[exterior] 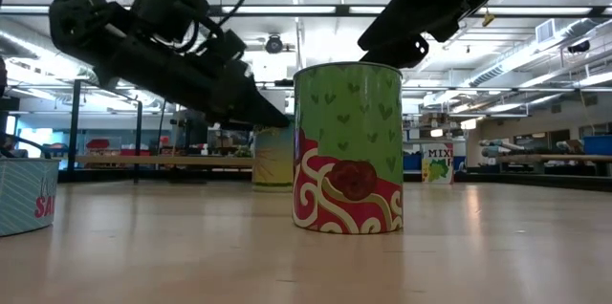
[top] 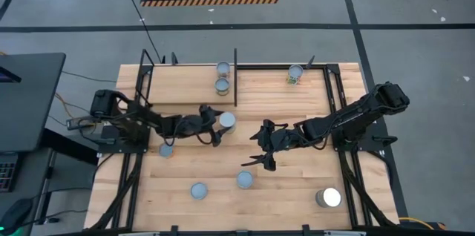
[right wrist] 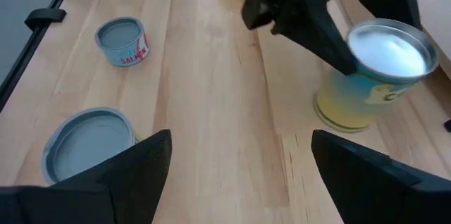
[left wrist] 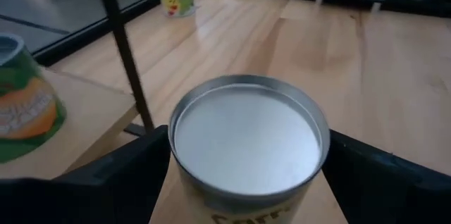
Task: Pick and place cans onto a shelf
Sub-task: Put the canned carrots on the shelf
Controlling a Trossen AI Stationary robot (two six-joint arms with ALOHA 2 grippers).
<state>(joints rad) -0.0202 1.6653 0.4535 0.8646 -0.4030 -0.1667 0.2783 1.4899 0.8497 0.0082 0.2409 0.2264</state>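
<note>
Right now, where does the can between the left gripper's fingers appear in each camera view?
High view: the can stands left of the table's centre.
Low view: probably the pale yellow one behind the green can.
Left wrist view: close up, between this arm's fingers.
Right wrist view: farther off, under the other arm's gripper.
Shared landmark: the left gripper, one finger on each side of the can.

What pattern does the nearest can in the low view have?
Green with hearts above a red-and-cream swirl band on the can; low view.
</note>
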